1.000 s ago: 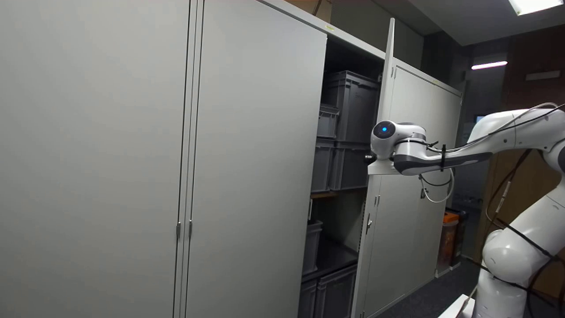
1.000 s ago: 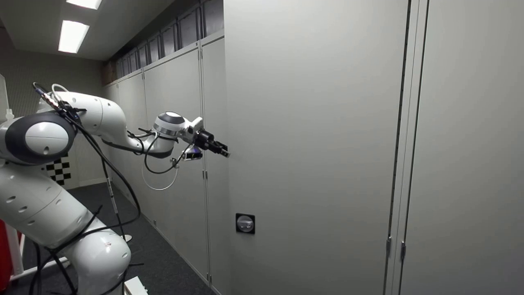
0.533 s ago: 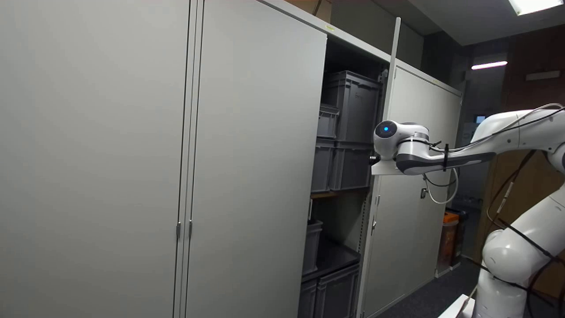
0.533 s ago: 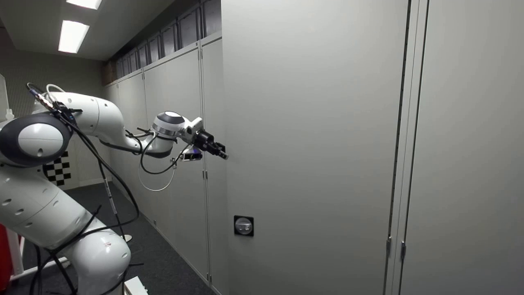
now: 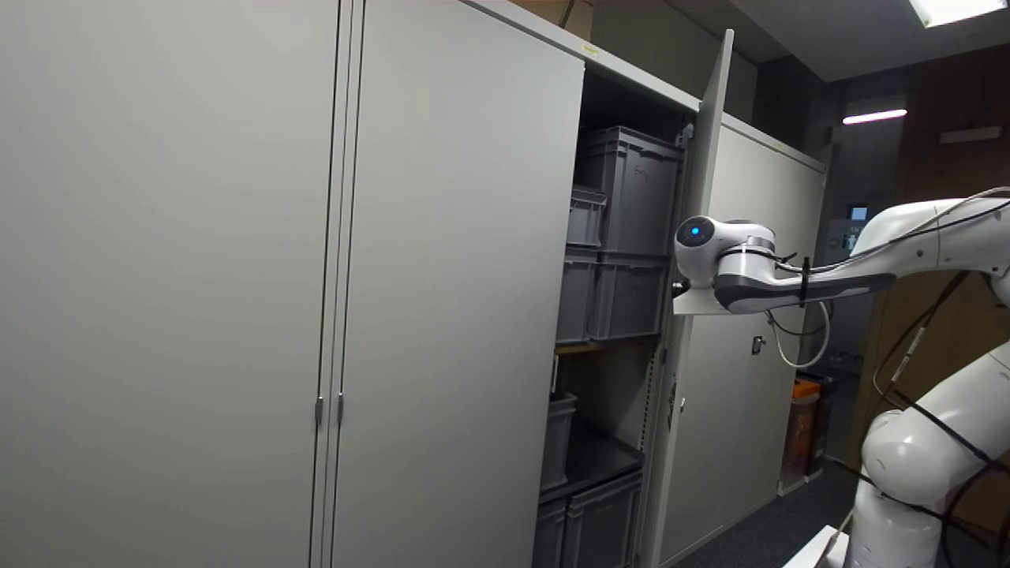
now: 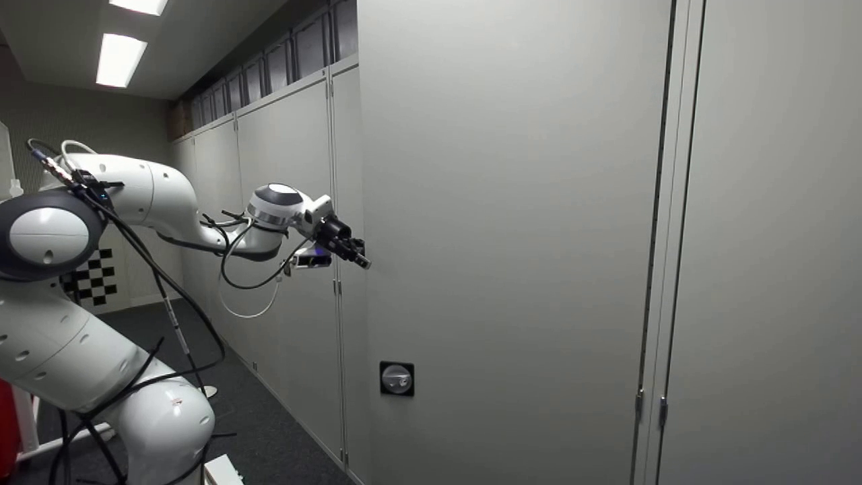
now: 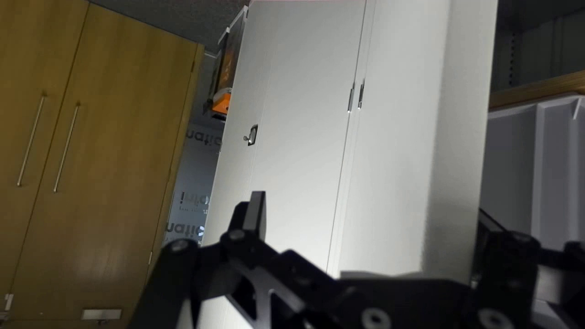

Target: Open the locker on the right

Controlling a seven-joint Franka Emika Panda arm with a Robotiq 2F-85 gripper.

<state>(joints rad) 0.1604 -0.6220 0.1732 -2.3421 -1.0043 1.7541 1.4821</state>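
In an exterior view we are looking at the locker (image 5: 631, 71), a tall light-grey cabinet which is standing near the robot arm (image 5: 915, 229). In both exterior views its flat door (image 6: 512, 236) is standing swung out from the front. Inside, we are seeing grey bins (image 5: 641, 197) which are resting on shelves (image 5: 604, 450), some of them being stacked. A broad grey panel (image 5: 465, 276) is standing at the side of the opening away from the door. On the door's outer face we are noticing a black latch (image 6: 397, 378), which is sitting near the free edge and lower than the claw (image 6: 361, 254).

The claw is reaching to this free edge. Its fingers (image 7: 253, 214) are standing wide apart and they are gripping nothing. In the wrist view, which is showing the room upside down, the edge of the door is lying between the fingers. Whether one finger is touching the door, we are not managing to tell. Farther away, wooden doors (image 7: 114, 183) are carrying slim bar handles (image 7: 66, 148)
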